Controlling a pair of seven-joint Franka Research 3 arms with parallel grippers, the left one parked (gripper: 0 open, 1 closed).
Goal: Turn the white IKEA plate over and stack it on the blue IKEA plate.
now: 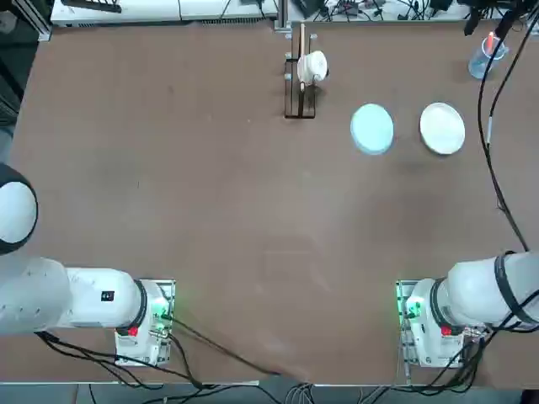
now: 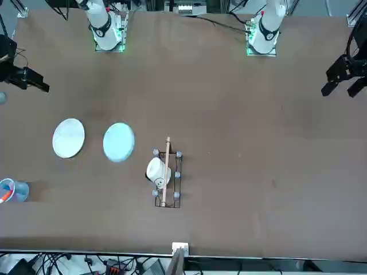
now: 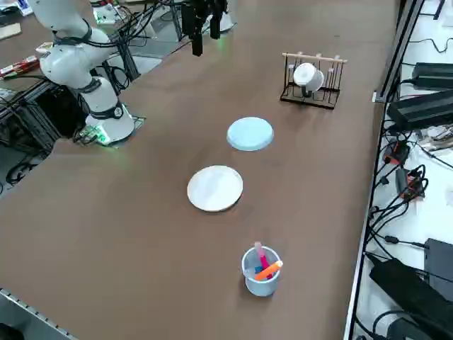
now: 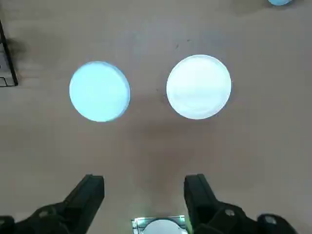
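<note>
We see the white IKEA plate (image 1: 442, 128) lying flat on the table (image 1: 210, 194), just beside the blue IKEA plate (image 1: 371, 128) but not touching it, both on the far right part of the table. The right gripper (image 4: 144, 195) hangs high above them with its 2 fingers spread wide and holding nothing. Nothing of the task looks started yet. Our main worry is the grasp: the white plate is glossy and sits flush on the table, so a finger may fail to get under its rim and simply push it away, perhaps into the blue plate or toward the cup of pens (image 1: 486, 57) nearby. During the flip, a thin rim hold could slip and drop it.
</note>
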